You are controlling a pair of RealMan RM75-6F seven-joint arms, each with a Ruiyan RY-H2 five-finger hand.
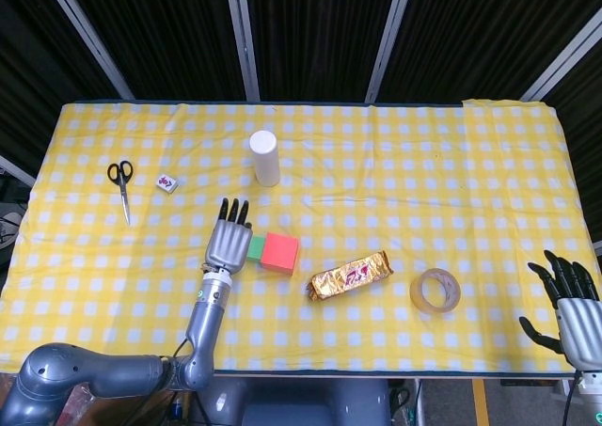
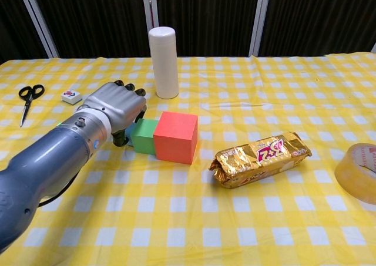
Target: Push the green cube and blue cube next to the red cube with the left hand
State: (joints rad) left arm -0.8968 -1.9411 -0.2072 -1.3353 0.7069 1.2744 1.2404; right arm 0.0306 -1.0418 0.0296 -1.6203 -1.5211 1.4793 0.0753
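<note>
The red cube (image 1: 280,252) (image 2: 175,137) sits near the middle of the yellow checked table (image 1: 451,191). The smaller green cube (image 1: 254,248) (image 2: 144,137) touches its left face. My left hand (image 1: 229,243) (image 2: 111,110) stands on edge against the green cube's left side, fingers stretched away from me, holding nothing. The blue cube is hidden behind this hand in the head view. My right hand (image 1: 569,299) hangs off the table's near right corner, fingers spread and empty; the chest view does not show it.
A white cylinder (image 1: 264,157) (image 2: 164,61) stands just behind the cubes. Scissors (image 1: 120,183) and a small white tile (image 1: 166,182) lie at the far left. A gold snack packet (image 1: 351,275) and a tape roll (image 1: 435,291) lie to the right of the red cube.
</note>
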